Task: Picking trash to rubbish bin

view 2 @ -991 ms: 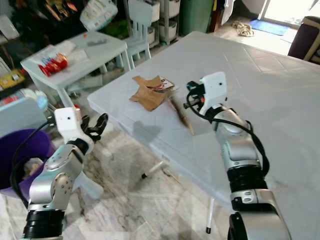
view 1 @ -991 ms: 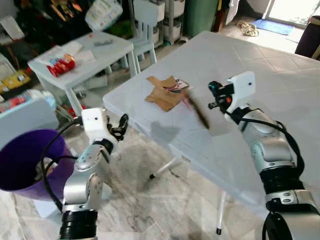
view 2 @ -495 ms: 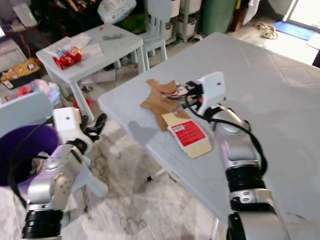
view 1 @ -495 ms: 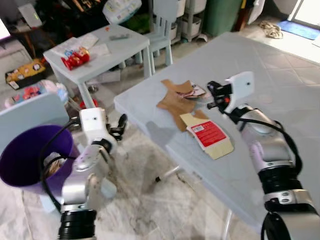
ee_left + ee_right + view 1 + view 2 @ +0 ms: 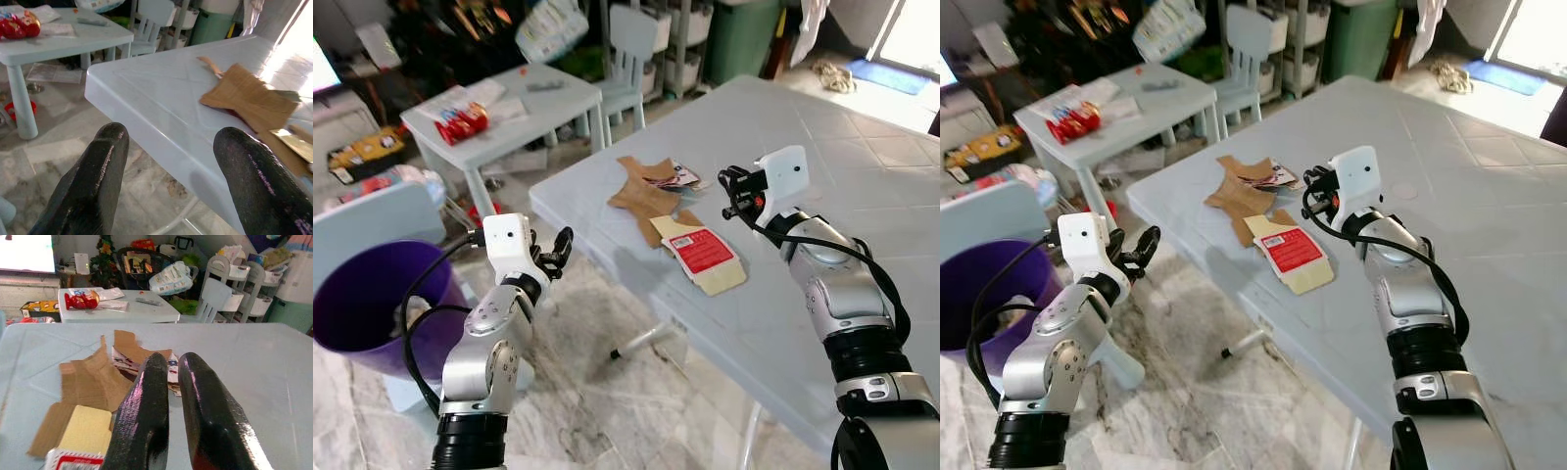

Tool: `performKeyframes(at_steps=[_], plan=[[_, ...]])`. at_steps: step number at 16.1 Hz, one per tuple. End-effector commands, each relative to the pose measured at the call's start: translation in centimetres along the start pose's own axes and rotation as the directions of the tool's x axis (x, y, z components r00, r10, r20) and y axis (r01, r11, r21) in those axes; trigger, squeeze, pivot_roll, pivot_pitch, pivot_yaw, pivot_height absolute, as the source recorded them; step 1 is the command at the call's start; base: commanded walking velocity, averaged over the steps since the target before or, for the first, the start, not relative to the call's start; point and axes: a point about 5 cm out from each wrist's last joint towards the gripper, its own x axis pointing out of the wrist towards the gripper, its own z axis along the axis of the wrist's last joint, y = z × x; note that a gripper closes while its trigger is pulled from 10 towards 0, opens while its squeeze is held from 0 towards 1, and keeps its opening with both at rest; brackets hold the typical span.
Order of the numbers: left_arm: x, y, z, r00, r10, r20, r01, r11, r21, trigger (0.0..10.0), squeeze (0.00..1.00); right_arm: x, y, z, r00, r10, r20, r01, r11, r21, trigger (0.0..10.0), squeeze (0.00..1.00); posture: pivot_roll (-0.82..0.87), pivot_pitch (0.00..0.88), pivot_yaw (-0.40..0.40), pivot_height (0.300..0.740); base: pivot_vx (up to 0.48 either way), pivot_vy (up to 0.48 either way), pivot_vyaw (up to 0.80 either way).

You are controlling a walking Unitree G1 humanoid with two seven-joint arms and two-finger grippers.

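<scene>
The trash is a small heap of flattened packaging near the corner of the white counter: a cream carton with a red label lying flat nearest the edge, a torn piece of brown cardboard partly overlapping it behind, and a crumpled printed wrapper touching the cardboard's far side. All of it looks light and thin. The cardboard and carton should be fairly stiff but will flex, and because they lie flat on a smooth surface the fingers would likely slide over them; a raised flap or an edge that curls up, or the carton's side nearest the counter edge, looks like the best place to pinch. The wrapper is soft and bunched, so probably easier to grip anywhere.

The right gripper hangs above the counter just beside the heap, close to the wrapper and the carton's far end, touching nothing; in the right wrist view its fingers are pressed nearly together and point toward the cardboard. It would need to spread before taking anything.

The left gripper is off the counter, out over the floor and well apart from the trash, fingers spread and empty. The purple rubbish bin stands on a small light-blue chair to the robot's left, just beyond that arm, with some rubbish in it.
</scene>
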Motion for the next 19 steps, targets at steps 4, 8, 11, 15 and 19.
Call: performKeyframes(at_steps=[4,8,11,15,19], plan=[[0.0,-0.7,-0.1,0.999,-0.029,-0.016,0.029,1.000,-0.011,10.0,0.00,-0.3,-0.1,-0.5,0.993,0.084,-0.088,-0.087,0.996,-0.027,10.0,1.00,0.05,0.055,0.019,0.740,0.000,0.000,0.00],[0.1,-0.6,0.1,0.999,-0.030,-0.015,0.029,0.999,-0.030,10.0,0.00,-0.3,-0.1,-0.7,0.990,0.093,-0.110,-0.097,0.995,-0.025,10.0,1.00,0.05,0.054,0.016,0.740,0.000,0.000,0.00],[-0.1,-0.5,-0.2,0.999,-0.029,-0.033,0.028,0.999,-0.039,10.0,0.00,-0.6,0.5,-1.2,0.968,0.189,-0.166,-0.192,0.981,-0.001,10.0,1.00,0.05,0.057,0.014,0.740,0.000,0.000,0.00],[-1.4,-1.5,-1.6,0.979,-0.156,-0.133,0.150,0.987,-0.056,10.0,0.00,-1.5,0.4,-2.4,0.913,0.286,-0.292,-0.296,0.955,0.010,10.0,1.00,0.06,0.058,0.013,0.740,0.000,0.000,0.00],[-1.9,-3.0,-2.2,0.957,-0.240,-0.165,0.230,0.970,-0.079,10.0,0.00,-1.9,-0.8,-2.8,0.908,0.252,-0.333,-0.267,0.964,0.002,10.0,1.00,0.06,0.066,0.014,0.740,0.000,0.000,0.00]])
